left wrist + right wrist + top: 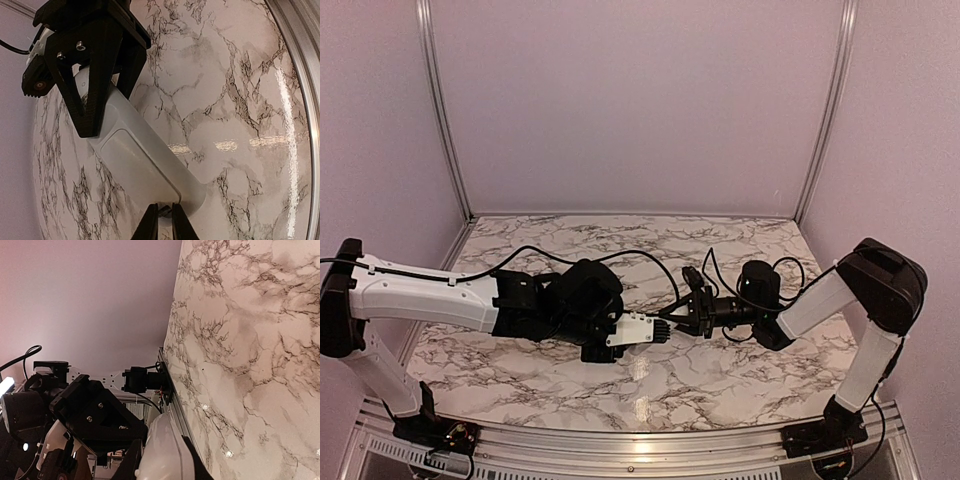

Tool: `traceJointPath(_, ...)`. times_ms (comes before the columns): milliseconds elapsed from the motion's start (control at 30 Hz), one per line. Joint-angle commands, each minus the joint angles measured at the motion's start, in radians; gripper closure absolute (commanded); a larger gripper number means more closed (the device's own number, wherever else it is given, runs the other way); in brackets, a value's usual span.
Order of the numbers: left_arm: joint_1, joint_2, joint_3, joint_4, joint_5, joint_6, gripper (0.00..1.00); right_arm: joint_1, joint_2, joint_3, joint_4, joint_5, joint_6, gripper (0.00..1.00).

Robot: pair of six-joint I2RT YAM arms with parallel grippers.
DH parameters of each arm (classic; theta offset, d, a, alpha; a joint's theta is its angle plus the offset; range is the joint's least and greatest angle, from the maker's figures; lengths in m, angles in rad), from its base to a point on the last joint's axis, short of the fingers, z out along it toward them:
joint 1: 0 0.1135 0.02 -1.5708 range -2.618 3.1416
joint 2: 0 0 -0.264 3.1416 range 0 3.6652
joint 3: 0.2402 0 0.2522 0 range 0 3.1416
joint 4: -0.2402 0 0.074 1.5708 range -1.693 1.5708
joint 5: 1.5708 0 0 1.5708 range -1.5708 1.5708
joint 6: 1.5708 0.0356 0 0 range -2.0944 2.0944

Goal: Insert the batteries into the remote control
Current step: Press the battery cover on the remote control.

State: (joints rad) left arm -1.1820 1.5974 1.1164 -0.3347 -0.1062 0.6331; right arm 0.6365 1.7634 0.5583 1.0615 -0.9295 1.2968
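The white remote control (638, 330) hangs above the marble table between both grippers. My right gripper (672, 322) is shut on its right end; in the right wrist view the fingers (131, 460) clamp the remote's white body (167, 452). In the left wrist view the remote (145, 130) runs diagonally, back face up, with its cover panel (132, 167) seated in place. My left gripper (165, 209) is shut, tips at the remote's near end by the cover's edge, a small dark bit between them. The batteries are out of view.
A metal rail (300, 55) runs along the marble table (720, 390) at its near edge. Purple walls close the back and sides. Black cables (620, 255) loop over the table behind the arms.
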Motion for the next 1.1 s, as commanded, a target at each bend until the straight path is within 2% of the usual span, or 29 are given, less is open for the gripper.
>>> traceJointPath(0,0.010,0.026,-0.007,-0.020,0.045,0.003,0.88,0.025,-0.033,0.029,0.104,-0.080,0.025,1.00)
traceJointPath(267,0.009,0.041,0.021,-0.096,0.141,-0.001,0.88,0.024,-0.037,0.041,0.145,-0.083,0.041,1.00)
traceJointPath(533,0.015,0.009,0.003,-0.079,0.088,-0.075,0.83,0.003,-0.064,0.042,0.121,-0.082,0.007,1.00)
traceJointPath(800,0.018,-0.209,-0.076,0.112,0.047,-0.160,0.58,-0.012,-0.087,0.053,0.007,-0.068,-0.096,1.00)
traceJointPath(900,0.031,-0.270,-0.131,0.202,-0.036,-0.255,0.36,-0.014,-0.100,0.058,-0.033,-0.060,-0.125,1.00)
traceJointPath(1000,0.080,-0.303,-0.173,0.260,-0.066,-0.435,0.08,-0.014,-0.117,0.061,-0.064,-0.047,-0.155,1.00)
traceJointPath(1067,0.128,-0.297,-0.177,0.265,-0.003,-0.582,0.01,-0.014,-0.130,0.064,-0.091,-0.037,-0.181,1.00)
